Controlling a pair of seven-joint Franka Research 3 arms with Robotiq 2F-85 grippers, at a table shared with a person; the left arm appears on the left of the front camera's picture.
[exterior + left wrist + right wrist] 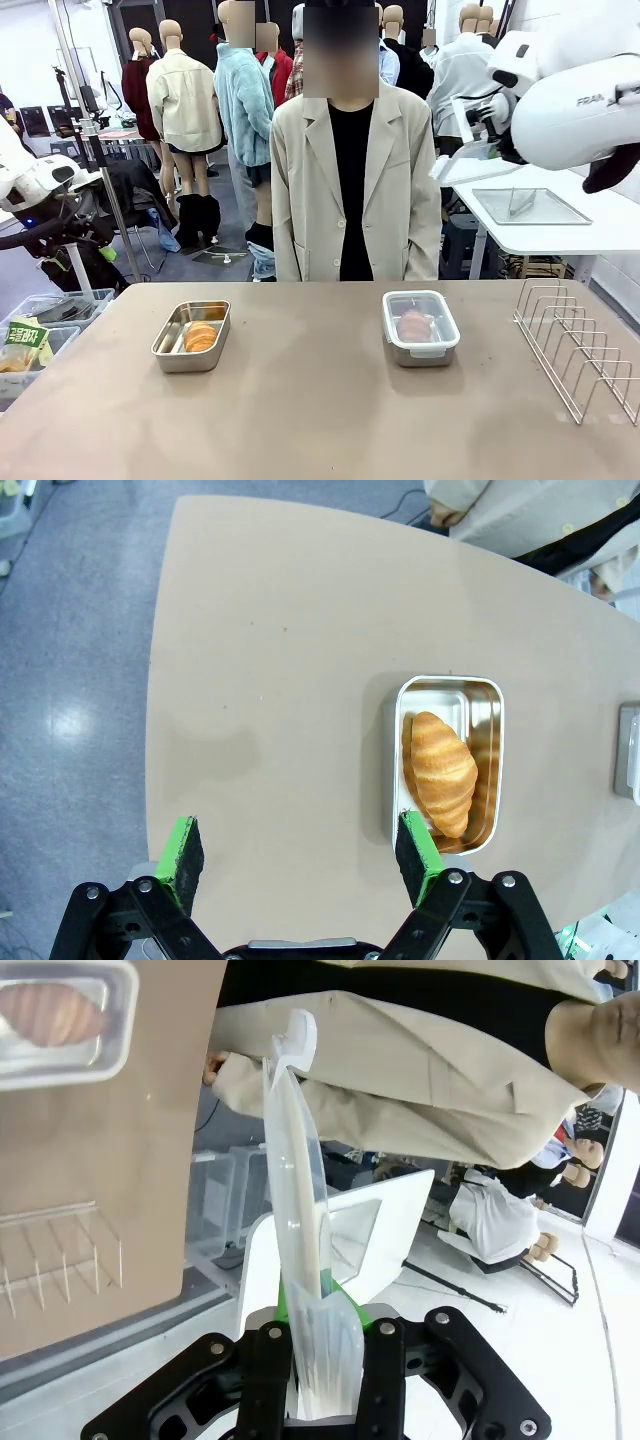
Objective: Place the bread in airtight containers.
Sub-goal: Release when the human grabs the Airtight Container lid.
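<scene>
Two steel airtight containers stand on the tan table. The left container [168, 345] has no lid and holds one golden bread roll [200, 337]. In the left wrist view my left gripper [300, 852] hangs open high above the table, beside that container [450, 684] and its bread [440, 770]. The right container [420, 350] wears a clear white-rimmed lid, and bread [413, 325] shows through it. My right gripper [318, 1310] is shut on a second clear lid [295, 1160], seen edge-on, held up high at the right [475, 168], off the table.
A person in a beige jacket [350, 190] stands at the far edge, hands low at the sides. A wire rack [575, 345] occupies the right end of the table. Plastic bins [40, 330] sit beside the left end. The tabletop between and in front of the containers is bare.
</scene>
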